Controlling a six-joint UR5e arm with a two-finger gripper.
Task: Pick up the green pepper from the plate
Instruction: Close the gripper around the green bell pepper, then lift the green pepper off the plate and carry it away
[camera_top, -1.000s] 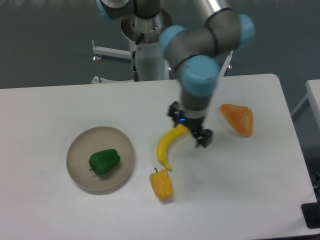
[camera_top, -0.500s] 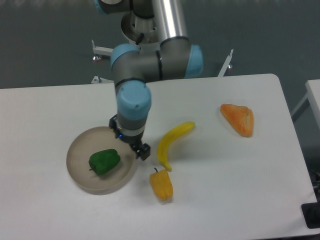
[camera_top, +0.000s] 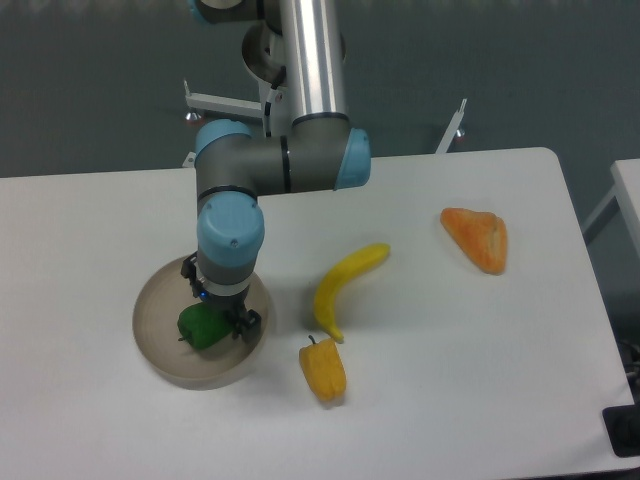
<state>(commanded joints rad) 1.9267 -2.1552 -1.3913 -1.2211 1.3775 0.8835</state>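
Observation:
The green pepper (camera_top: 203, 329) lies in the round beige plate (camera_top: 160, 345) at the left of the white table. My gripper (camera_top: 217, 312) hangs straight over the pepper, its fingers still above it. The arm's wrist hides most of the fingers and part of the pepper. The fingers are open. The pepper still rests on the plate.
A yellow banana (camera_top: 343, 286) lies right of the plate. A yellow-orange pepper (camera_top: 323, 369) lies just below it. An orange wedge-shaped piece (camera_top: 477, 238) lies at the right. The robot base (camera_top: 290, 60) stands behind the table's far edge.
The arm has swung left from over the banana, across the plate's right rim, to directly over the green pepper. The objects on the table have not moved.

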